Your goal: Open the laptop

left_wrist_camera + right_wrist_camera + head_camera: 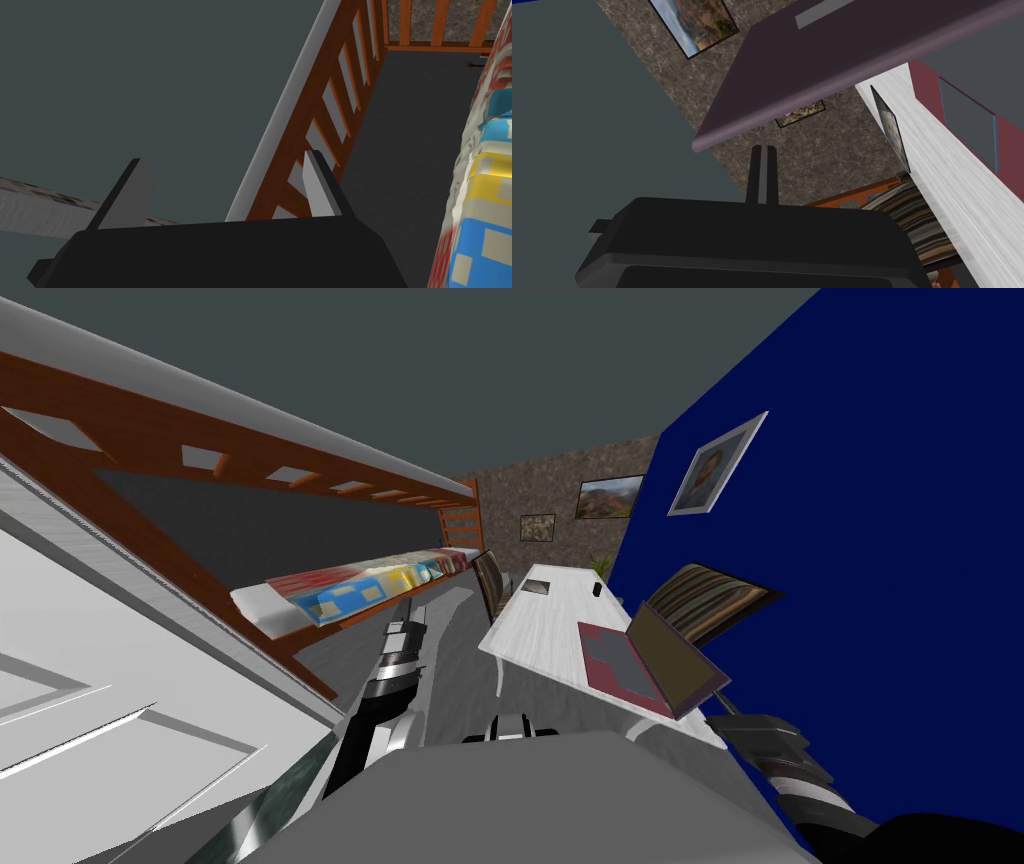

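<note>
The laptop (pixel 650 663) lies at the near end of the white desk (pixel 540 633), with its red base flat and its dark screen raised toward the blue wall. In the right wrist view the purple lid (pixel 837 65) stands lifted off the red base (pixel 962 120). My right gripper (pixel 763 172) is shut, its two fingers pressed together with nothing between them, just short of the lid's free edge. My right forearm (pixel 790 768) reaches up beside the desk's near corner. My left gripper (pixel 222 190) is open and holds nothing, out over the floor beside the bed.
A bed with a colourful cover (pixel 350 588) in a brown wooden frame (pixel 200 538) runs along my left. A striped chair (pixel 710 598) stands behind the laptop against the blue wall (pixel 880 538). A small dark object (pixel 597 588) sits farther along the desk.
</note>
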Tool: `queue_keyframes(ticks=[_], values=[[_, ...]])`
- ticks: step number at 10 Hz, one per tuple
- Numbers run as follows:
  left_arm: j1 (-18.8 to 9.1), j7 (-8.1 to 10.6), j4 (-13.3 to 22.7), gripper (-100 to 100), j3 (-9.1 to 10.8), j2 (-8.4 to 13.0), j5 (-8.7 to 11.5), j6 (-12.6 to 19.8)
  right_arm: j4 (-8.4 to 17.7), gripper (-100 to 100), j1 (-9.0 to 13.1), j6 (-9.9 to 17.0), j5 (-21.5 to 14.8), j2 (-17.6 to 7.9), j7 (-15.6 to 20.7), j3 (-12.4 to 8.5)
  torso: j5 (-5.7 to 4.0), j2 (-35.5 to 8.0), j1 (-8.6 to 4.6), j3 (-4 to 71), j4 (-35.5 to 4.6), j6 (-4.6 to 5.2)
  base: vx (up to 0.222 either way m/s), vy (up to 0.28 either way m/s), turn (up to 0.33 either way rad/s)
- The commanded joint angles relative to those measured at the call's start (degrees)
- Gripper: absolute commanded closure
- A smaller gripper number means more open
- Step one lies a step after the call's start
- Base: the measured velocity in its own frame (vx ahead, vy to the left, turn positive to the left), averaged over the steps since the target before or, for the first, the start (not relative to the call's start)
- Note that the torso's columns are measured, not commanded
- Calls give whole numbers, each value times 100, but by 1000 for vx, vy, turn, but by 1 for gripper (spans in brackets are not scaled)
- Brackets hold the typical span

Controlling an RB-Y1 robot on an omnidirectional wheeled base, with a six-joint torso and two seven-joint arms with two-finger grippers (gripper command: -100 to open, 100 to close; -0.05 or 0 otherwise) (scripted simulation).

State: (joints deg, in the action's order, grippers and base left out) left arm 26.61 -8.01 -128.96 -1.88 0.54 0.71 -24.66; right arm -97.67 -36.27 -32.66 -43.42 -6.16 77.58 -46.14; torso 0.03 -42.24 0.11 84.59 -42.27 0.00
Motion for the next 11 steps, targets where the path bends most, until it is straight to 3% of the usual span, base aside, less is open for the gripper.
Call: queue_keyframes(ticks=[1,11], values=[[0,0,0,0,0,0,0,0,-69,100,55,-27,-148,115,359,-16,0,2,-1,2,1,0,24,36,-9],[0,0,0,0,0,0,0,0,-291,100,355,-175,-796,648,1822,-96,-3,-3,-12,-2,-1,0,13,31,-13]])
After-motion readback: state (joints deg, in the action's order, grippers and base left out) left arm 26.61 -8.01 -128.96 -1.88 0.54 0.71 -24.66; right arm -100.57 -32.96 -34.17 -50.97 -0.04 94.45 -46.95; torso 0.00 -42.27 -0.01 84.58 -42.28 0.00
